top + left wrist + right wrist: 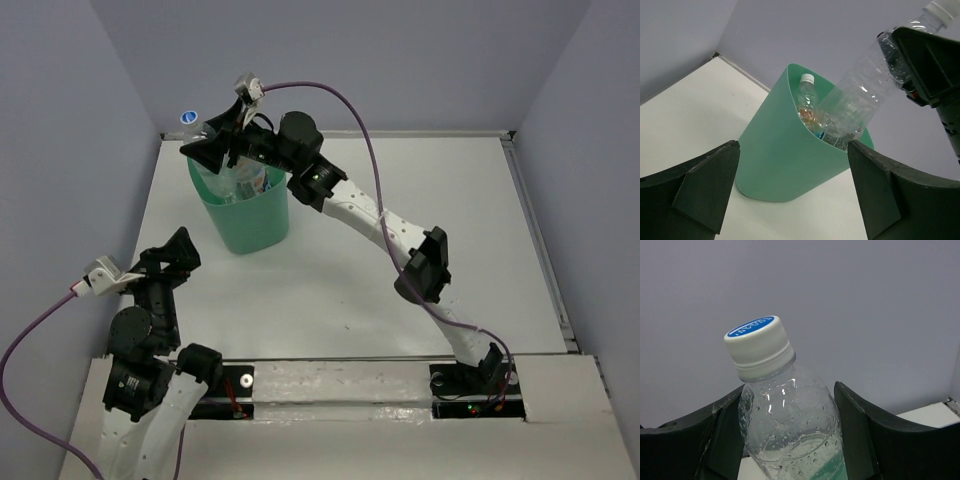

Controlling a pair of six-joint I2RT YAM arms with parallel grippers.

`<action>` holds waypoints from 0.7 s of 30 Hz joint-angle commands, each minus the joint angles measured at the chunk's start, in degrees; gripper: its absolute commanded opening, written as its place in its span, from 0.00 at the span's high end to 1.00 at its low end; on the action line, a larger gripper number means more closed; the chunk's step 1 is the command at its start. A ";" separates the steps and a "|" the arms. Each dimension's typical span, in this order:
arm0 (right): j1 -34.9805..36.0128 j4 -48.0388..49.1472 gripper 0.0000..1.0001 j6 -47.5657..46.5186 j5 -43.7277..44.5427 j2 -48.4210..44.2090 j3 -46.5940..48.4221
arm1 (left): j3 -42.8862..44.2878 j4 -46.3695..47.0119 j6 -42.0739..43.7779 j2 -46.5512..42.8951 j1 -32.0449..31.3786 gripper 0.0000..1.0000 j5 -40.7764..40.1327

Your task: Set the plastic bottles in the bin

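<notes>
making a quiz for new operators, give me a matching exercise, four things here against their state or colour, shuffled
1 left end effector
2 right end effector
3 clear bottle
4 bin

a mint green
b open, empty
c shut on a bottle
d tilted, cap up, base in the bin

Pairs: 1-b, 2-c, 3-d, 4-a

The bin [250, 225] stands at the far left of the table [420, 260] with bottles [807, 100] inside, a tilted bottle [860, 95] has its bottom in the bin and its cap beyond the far-left rim, clamped in the right gripper [222, 145], and the left gripper [168, 255] is in front of the bin, apart.
</notes>
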 commanded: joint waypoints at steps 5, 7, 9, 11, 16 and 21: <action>1.49 7.23 0.65 -6.10 10.42 0.32 -0.47 | 1.52 2.12 0.41 -0.43 -0.34 0.01 0.56; 1.49 7.05 0.65 -7.77 12.79 0.85 -3.62 | 1.44 2.03 0.41 -0.52 -0.43 0.01 0.65; 1.49 6.88 0.65 -8.30 14.72 1.46 -5.31 | 1.52 1.95 0.41 -0.61 -0.42 0.01 0.56; 1.49 6.61 0.64 -7.87 15.43 2.17 -7.15 | 1.52 1.95 0.32 -0.52 -0.42 0.01 0.65; 1.49 10.39 0.59 -4.35 16.84 1.29 -12.87 | 1.61 1.86 0.50 -0.26 -0.42 0.01 0.47; 2.02 8.38 0.56 -2.51 22.18 2.08 -11.74 | 1.79 1.86 0.59 -0.17 -0.25 0.01 0.30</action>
